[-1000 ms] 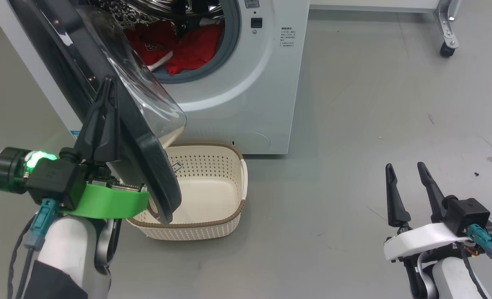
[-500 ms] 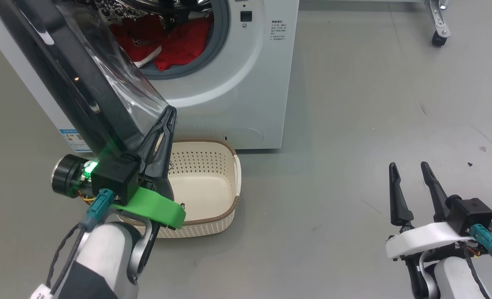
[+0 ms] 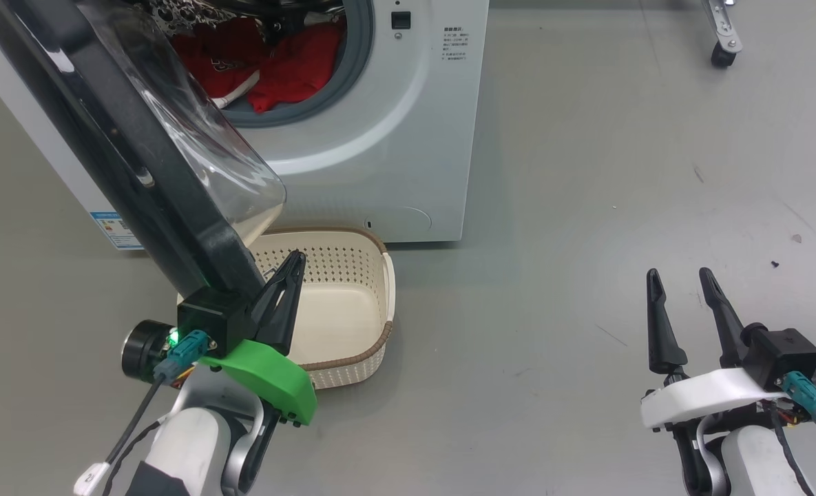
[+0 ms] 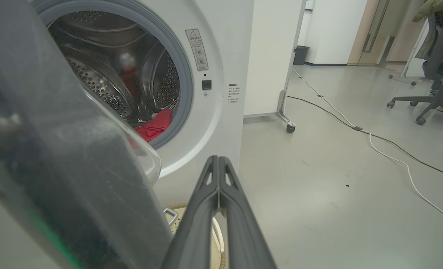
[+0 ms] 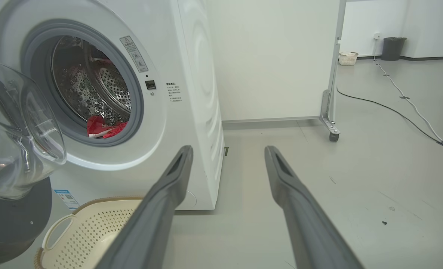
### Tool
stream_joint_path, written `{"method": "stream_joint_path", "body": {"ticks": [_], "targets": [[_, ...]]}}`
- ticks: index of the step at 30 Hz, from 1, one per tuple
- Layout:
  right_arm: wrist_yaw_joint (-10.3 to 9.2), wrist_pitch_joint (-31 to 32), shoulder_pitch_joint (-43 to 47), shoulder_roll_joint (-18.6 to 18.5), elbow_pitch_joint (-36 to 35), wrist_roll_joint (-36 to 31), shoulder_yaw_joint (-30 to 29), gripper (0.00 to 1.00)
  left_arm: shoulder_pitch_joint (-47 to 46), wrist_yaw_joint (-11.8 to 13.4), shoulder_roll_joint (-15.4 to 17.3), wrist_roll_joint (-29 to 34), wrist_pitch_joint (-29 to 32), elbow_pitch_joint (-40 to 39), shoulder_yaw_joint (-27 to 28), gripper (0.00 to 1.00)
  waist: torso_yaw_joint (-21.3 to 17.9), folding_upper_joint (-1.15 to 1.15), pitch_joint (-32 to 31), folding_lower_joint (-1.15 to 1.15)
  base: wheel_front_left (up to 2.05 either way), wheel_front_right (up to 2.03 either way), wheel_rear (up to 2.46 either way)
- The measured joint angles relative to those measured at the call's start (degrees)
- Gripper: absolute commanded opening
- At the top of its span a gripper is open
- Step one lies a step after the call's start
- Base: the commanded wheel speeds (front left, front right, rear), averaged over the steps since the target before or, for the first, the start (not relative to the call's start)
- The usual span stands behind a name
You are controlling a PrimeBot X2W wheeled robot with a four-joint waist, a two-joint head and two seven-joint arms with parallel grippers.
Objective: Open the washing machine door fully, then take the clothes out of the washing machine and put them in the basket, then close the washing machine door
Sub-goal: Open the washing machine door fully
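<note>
The white washing machine [image 3: 408, 138] stands at the top of the head view with its mouth uncovered. Its door [image 3: 125, 158], black-rimmed with a clear glass bowl, hangs swung out to the left over the basket [image 3: 373, 275]. Red clothes [image 3: 270, 58] lie in the steel drum, also seen as clothes [image 4: 154, 126] and clothes [image 5: 101, 129]. My left gripper [image 3: 296, 257] is shut and empty, just right of the door's lower edge, above the cream basket. The right gripper [image 3: 678, 273] stands open and empty at the lower right, over bare floor. The door [image 4: 57, 168] looms close on the left.
A wheeled white frame has a caster [image 3: 722, 55] at the far right of the machine. Cables [image 4: 393, 149] run across the grey floor. An office chair [image 4: 434, 97] stands farther off, and a dark bin [image 5: 391, 48] by the far wall.
My left gripper, still shut, has left the door's outer face and dropped down and right past its lower edge to above the basket. The head camera has shifted a little. The right arm is unchanged.
</note>
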Motion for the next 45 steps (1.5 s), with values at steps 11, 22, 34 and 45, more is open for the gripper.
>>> {"method": "stream_joint_path", "body": {"ticks": [11,22,34,45], "targets": [[0.55,0.0,-0.1,0.3,0.0,-0.5,-0.3,1.0,-0.1,1.1,0.0,-0.5,0.6,2.5,0.5,0.0,-0.4,0.0,0.8,0.0,0.0,0.0,0.0],[1.03,0.0,-0.1,0.5,0.4,-0.7,-0.7,1.0,-0.5,2.2,-0.1,-0.5,-0.9,5.4,1.2,0.0,-0.7,0.0,1.3,0.0,0.0,0.0,0.0],[1.51,0.0,-0.3,0.6,0.8,-0.9,-2.1,1.0,-1.3,2.6,-0.4,-0.6,-2.2,7.9,0.0,0.0,0.0,0.0,0.9,0.0,0.0,0.0,0.0],[1.56,0.0,-0.1,0.7,1.0,-1.5,-2.3,1.0,-1.4,2.6,-0.8,-1.5,-3.4,9.9,-0.7,0.0,3.1,0.0,-0.1,0.0,0.0,0.0,0.0]]}}
